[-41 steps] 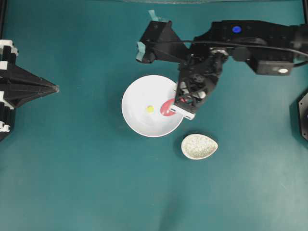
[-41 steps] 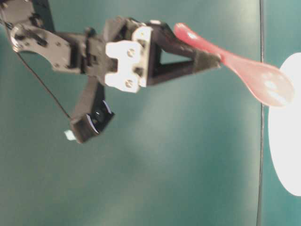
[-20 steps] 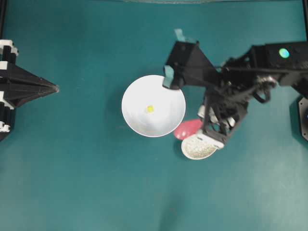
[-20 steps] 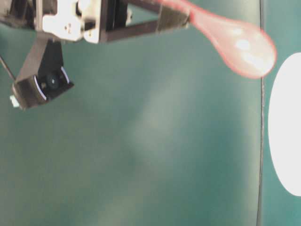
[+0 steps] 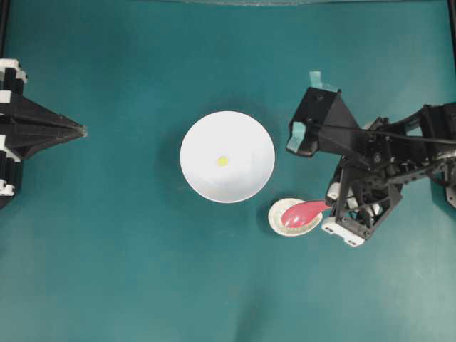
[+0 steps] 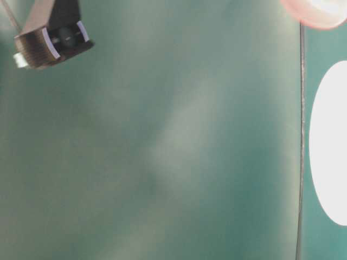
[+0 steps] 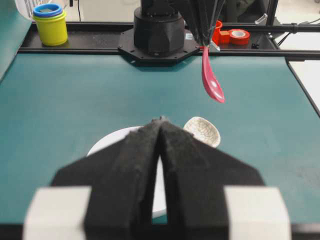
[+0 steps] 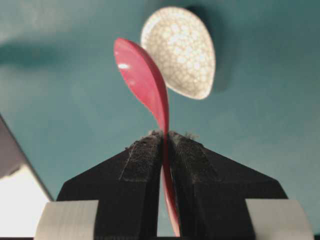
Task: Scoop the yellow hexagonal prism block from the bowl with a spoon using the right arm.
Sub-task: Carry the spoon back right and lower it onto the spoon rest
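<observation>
Now, going from left to right in the overhead view, the left gripper (image 5: 80,131) is parked at the table edge, far from everything; the left wrist view shows its fingers (image 7: 135,165) pressed together with nothing between them. Next comes the bowl (image 5: 196,178), and the block (image 5: 222,161) lies alone near its middle, untouched. This is the important change: one second ago the spoon's scoop was over the right rim of the bowl, just beside the block, and half a second ago it was already outside the rim. At this moment the spoon (image 5: 302,212) hangs over the rest (image 5: 279,224), to the right of the bowl and apart from it. The right gripper (image 5: 333,206) has carried it there, and in the right wrist view its fingers (image 8: 142,165) are clenched on the handle, with the scoop (image 8: 135,70) pointing away toward the rest (image 8: 187,50). From the left wrist view the spoon (image 7: 212,86) seems to be in the air, above the rest (image 7: 202,131) and not touching it. In the table-level view only the edge of the scoop (image 6: 317,13) shows at the top. I judge that the scooping did not succeed: the block is not in the spoon, and the arm is moving away from the bowl.
</observation>
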You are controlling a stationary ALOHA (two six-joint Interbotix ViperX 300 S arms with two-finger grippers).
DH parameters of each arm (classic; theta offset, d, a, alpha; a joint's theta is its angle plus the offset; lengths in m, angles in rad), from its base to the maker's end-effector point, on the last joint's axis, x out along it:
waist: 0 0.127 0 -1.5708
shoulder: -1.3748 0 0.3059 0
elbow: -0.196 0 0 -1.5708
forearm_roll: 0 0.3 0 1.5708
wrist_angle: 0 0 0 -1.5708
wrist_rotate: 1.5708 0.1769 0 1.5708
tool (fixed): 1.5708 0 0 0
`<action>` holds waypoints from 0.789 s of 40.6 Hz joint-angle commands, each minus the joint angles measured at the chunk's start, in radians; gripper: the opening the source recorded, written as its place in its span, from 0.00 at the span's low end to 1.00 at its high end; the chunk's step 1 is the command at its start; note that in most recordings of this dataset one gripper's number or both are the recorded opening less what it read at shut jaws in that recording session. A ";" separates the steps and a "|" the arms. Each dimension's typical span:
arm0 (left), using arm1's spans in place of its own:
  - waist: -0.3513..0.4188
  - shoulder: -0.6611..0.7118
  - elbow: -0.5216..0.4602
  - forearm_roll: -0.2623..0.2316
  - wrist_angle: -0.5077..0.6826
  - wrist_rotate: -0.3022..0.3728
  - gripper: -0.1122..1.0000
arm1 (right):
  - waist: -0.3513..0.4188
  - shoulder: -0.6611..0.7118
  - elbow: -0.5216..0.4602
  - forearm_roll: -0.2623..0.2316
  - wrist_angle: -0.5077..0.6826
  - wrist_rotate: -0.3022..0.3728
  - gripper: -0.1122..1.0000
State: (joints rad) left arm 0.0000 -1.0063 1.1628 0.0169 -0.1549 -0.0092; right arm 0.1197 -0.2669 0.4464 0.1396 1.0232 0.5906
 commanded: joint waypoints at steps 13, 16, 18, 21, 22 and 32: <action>-0.002 -0.006 -0.031 0.003 -0.006 -0.005 0.10 | 0.005 -0.028 0.117 -0.029 -0.164 0.005 0.20; -0.002 -0.006 -0.031 0.003 -0.005 -0.005 0.10 | 0.003 -0.028 0.140 -0.040 -0.195 0.005 0.20; -0.002 -0.006 -0.031 0.003 -0.003 -0.006 0.10 | 0.003 -0.028 0.153 -0.043 -0.218 0.005 0.20; -0.002 -0.006 -0.031 0.003 0.000 -0.005 0.10 | 0.003 -0.026 0.175 -0.044 -0.255 0.005 0.20; -0.002 -0.006 -0.031 0.003 0.000 -0.006 0.10 | 0.003 -0.025 0.186 -0.044 -0.270 0.005 0.21; -0.002 -0.006 -0.031 0.003 0.000 -0.005 0.10 | 0.003 -0.003 0.261 -0.054 -0.379 0.005 0.20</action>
State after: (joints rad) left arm 0.0000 -1.0170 1.1597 0.0169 -0.1503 -0.0138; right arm 0.1212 -0.2684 0.7041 0.0890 0.6750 0.5967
